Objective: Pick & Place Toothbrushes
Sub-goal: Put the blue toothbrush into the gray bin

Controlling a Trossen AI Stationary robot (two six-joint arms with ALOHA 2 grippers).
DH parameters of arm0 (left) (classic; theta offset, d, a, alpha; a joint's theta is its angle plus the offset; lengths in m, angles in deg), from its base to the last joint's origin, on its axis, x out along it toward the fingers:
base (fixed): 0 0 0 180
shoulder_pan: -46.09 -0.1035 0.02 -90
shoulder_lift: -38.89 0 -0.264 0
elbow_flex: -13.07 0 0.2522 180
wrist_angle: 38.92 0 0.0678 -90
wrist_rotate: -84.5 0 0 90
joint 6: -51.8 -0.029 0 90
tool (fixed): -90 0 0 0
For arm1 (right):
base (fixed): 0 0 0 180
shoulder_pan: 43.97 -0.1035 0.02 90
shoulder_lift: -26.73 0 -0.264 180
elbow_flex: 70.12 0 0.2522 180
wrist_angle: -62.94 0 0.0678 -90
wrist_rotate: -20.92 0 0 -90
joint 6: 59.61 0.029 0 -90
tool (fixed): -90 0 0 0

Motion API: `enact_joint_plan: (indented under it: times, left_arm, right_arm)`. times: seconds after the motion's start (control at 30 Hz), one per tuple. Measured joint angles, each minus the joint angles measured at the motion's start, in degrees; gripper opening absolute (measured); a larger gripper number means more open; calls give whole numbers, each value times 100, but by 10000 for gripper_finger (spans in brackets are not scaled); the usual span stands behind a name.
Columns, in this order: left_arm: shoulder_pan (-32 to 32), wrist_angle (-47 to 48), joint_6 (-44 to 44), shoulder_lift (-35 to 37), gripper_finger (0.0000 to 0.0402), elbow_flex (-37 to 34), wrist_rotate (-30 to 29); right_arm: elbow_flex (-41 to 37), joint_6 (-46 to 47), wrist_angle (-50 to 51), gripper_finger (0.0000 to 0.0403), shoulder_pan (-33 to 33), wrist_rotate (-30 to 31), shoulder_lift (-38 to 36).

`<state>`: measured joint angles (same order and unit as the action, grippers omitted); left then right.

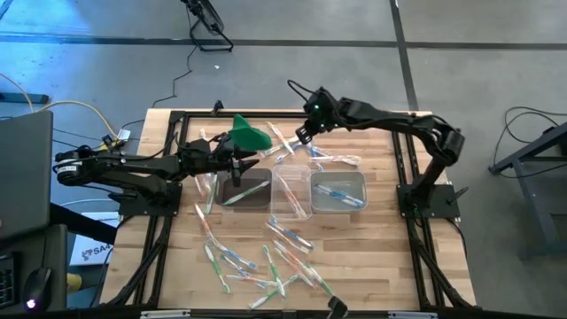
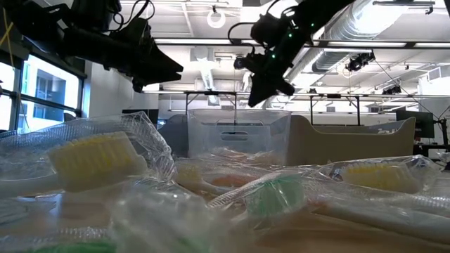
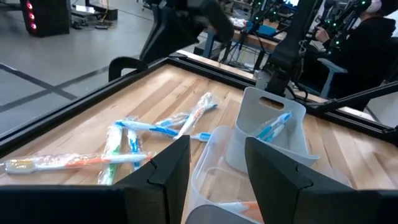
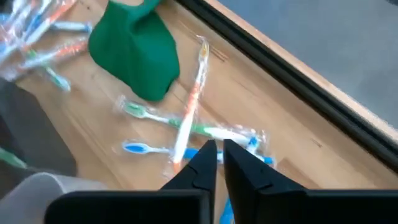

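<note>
- Wooden table (image 1: 177, 266) slats carry the whole scene, and wrapped toothbrushes are scattered over it in two groups: a large spread along the near edge (image 1: 266, 261) and a smaller cluster at the far side (image 1: 306, 152), by the green lump (image 1: 250, 135).
- At the left, the left gripper (image 1: 239, 168) is held above the leftmost of three tubs (image 1: 244, 190); its fingers (image 3: 168, 171) are parted with nothing between them, and a toothbrush is seen lying in that tub.
- In the middle, the centre tub (image 1: 291, 190) holds an orange-and-white toothbrush, seen through the clear plastic.
- Further right, the right gripper (image 1: 304, 135) is poised over the far cluster, its fingers (image 4: 202, 165) drawn almost together with only a thin slit left; nothing is seen to be held.
- In the right wrist view, an orange-and-white toothbrush (image 4: 191, 106) is seen just ahead of the fingertips, its long axis running roughly away from the gripper, crossed by a green one (image 4: 155, 117), with a blue one (image 4: 140, 148) beside.
- The right arm is judged much the nearer to this cluster; for a pick, the fingers would need to be reopened and set across the handle's short width.
- At the far right, the rightmost tub (image 1: 338, 190) is seen to hold a blue toothbrush.
</note>
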<state>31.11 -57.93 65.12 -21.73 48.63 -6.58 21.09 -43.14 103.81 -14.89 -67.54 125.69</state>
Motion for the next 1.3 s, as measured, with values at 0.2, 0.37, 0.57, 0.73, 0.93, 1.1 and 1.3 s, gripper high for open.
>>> enact_joint_plan:
  times: [0.2,0.37,0.57,0.73,0.93,1.1,1.3]
  left_arm:
    - [-2,0,1,0,152,0,0]
    - [-2,0,2,0,152,0,0]
    - [0,-3,2,0,152,0,0]
    - [-1,-3,2,0,152,0,-1]
    - [-2,-5,2,0,152,0,-15]
    - [-1,-5,4,0,152,0,-15]
    - [-1,0,4,0,152,0,-13]
  right_arm:
    - [2,-8,-37,88,56,-12,309]
    - [2,477,164,123,213,-349,626]
    - [2,493,293,122,332,-607,1046]
    - [2,472,268,121,330,-621,1291]
    - [-2,471,242,123,339,-588,1401]
    - [-8,470,224,123,349,-449,1449]
    - [-26,421,98,123,361,-412,1740]
